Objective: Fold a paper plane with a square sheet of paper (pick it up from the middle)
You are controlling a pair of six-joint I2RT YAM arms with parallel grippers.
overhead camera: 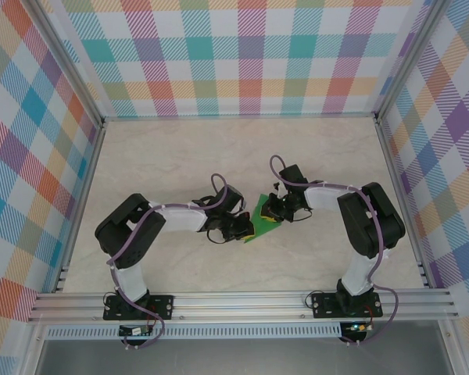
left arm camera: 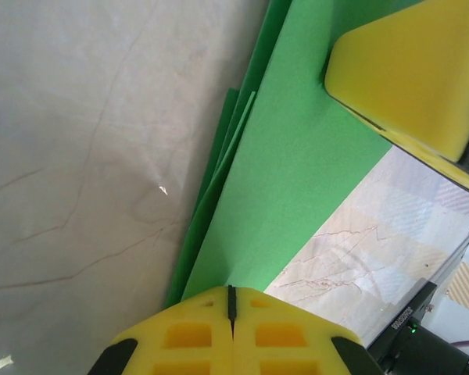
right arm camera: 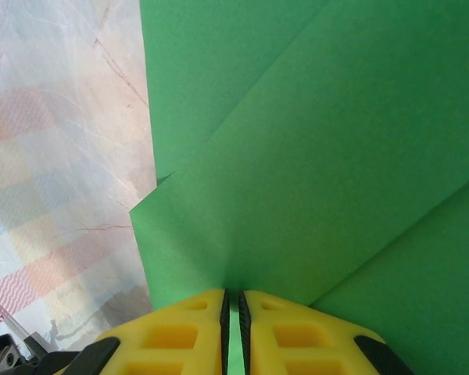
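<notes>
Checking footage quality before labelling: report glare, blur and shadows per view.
Top external: even light, faint shadows, sharp. Left wrist: tiny glare speck on the pale marbled table; folded bright-green paper sheet crisp. Right wrist: paper creases sharp, table at left washed out.

The light is bright and even, and it seems to come from above. Shadows on the pale surface [overhead camera: 180,156] are small and soft. In the left wrist view a tiny white glint [left arm camera: 162,189] shines on it. The green paper [right arm camera: 313,156] looks bright and sharp. Beside it, in the right wrist view, the surface looks washed out and a bit fuzzy.
</notes>
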